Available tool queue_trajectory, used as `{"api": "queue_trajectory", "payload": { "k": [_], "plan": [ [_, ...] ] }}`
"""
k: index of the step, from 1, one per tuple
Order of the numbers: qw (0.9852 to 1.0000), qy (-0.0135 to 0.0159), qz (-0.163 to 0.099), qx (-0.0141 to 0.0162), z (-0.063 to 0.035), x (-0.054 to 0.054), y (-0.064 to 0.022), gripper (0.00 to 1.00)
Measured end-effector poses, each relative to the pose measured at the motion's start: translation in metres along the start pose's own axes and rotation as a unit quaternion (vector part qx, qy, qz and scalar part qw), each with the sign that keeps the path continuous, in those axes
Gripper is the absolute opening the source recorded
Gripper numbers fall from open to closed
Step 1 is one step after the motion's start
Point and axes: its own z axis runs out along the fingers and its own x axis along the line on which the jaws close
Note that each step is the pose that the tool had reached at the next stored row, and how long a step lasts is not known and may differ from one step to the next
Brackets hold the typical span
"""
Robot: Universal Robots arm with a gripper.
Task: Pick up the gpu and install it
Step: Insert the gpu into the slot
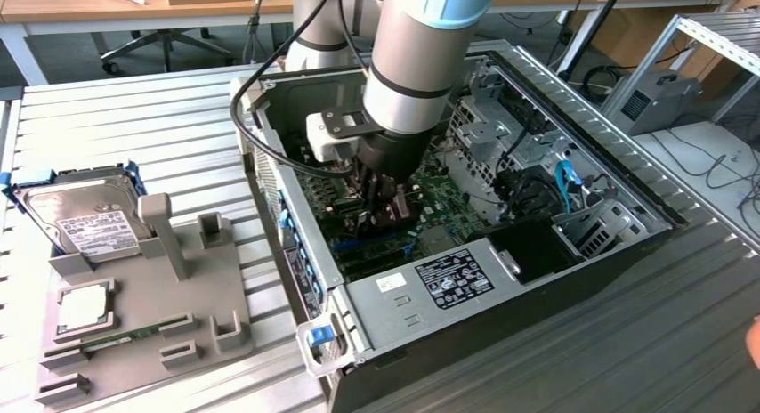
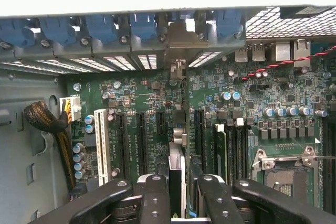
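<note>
My gripper point(image 1: 383, 219) reaches down into the open computer case point(image 1: 511, 279), over the green motherboard point(image 2: 142, 98). It is shut on the gpu point(image 2: 176, 163), which the wrist view sees edge-on as a thin card between the two black fingers point(image 2: 155, 198). The card stands upright among the long expansion slots. Its silver end bracket point(image 2: 181, 38) sits at the rear wall of the case, in line with the blue slot clips. In the exterior view the gpu point(image 1: 401, 208) is a dark shape mostly hidden by the gripper.
A grey parts holder point(image 1: 178, 297) lies on the slatted table at the exterior view's left, carrying a silver hard drive point(image 1: 89, 222) and a narrow green memory stick point(image 1: 119, 335). Inside the case are memory slots point(image 2: 231, 145), a CPU socket point(image 2: 286, 169) and a cable bundle point(image 2: 47, 119).
</note>
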Motion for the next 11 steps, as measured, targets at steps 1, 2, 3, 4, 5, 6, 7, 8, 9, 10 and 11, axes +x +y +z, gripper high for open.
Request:
{"api": "queue_trajectory", "payload": {
  "k": [1, 2, 3, 4, 5, 6, 7, 8, 9, 10, 11],
  "plan": [
    [1.0000, 0.0001, -0.002, -0.0001, 0.0000, 0.0000, 0.0000, 0.26],
    [1.0000, 0.0002, -0.004, -0.0001, 0.0001, 0.0000, 0.0000, 0.26],
    [1.0000, 0.0001, -0.007, -0.0002, 0.0003, -0.0002, -0.0001, 0.26],
    [1.0000, 0.0002, -0.009, -0.0002, 0.0004, -0.0002, -0.0001, 0.26],
    [0.9999, 0.0003, -0.010, -0.0003, 0.0005, -0.0003, -0.0001, 0.26],
    [0.9999, 0.0004, -0.011, -0.0003, 0.0007, -0.0003, -0.0001, 0.26],
    [0.9999, 0.0004, -0.013, -0.0004, 0.0013, -0.0003, 0.0000, 0.26],
    [0.9999, 0.0006, -0.014, -0.0006, 0.0017, -0.0002, 0.0000, 0.26],
    [0.9999, 0.0007, -0.014, -0.0006, 0.0025, -0.0002, -0.0001, 0.26],
    [0.9999, 0.0008, -0.015, -0.0007, 0.0034, -0.0002, -0.0001, 0.26],
    [0.9999, 0.0008, -0.015, -0.0008, 0.0044, -0.0002, -0.0001, 0.26]
  ]
}}
